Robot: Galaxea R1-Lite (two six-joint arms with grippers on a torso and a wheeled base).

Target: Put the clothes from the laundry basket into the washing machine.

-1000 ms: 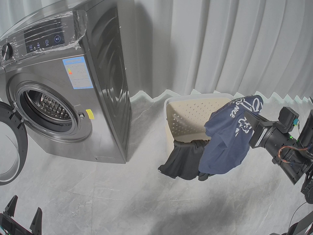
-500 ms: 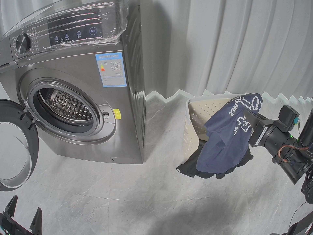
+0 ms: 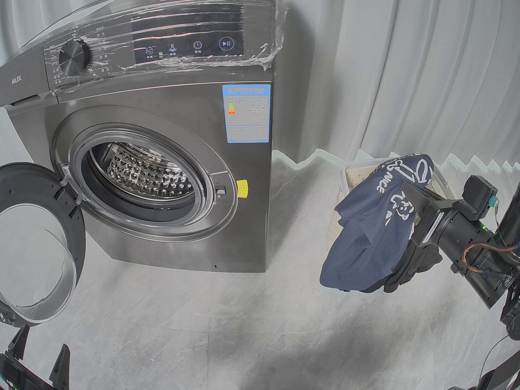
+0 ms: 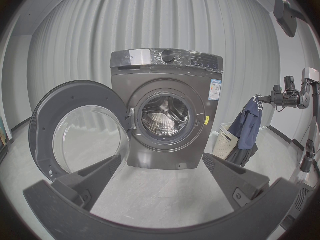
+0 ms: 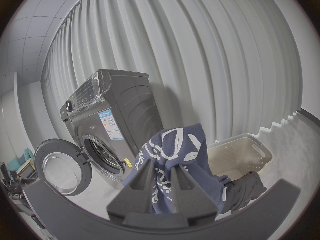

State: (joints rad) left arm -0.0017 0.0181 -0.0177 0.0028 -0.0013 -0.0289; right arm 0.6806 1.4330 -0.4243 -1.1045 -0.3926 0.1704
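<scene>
I've turned toward the washing machine (image 3: 162, 153) for loading, right hand (image 5: 163, 166) still clamped on the navy shirt (image 3: 374, 228), black garment (image 3: 414, 264) perhaps snagged beneath.

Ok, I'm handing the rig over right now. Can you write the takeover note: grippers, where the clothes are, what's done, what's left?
Right gripper: shut on the navy printed T-shirt, held up next to the laundry basket.
Left gripper: open, empty, low in front of the washing machine.
Black garment: hangs under the T-shirt by the basket; I cannot tell whether it is caught up with the shirt.
Machine door is wide open; no clothes visible in the drum.
Done: T-shirt lifted out.
Left: carry it to the drum, release it, then load the black garment.
</scene>
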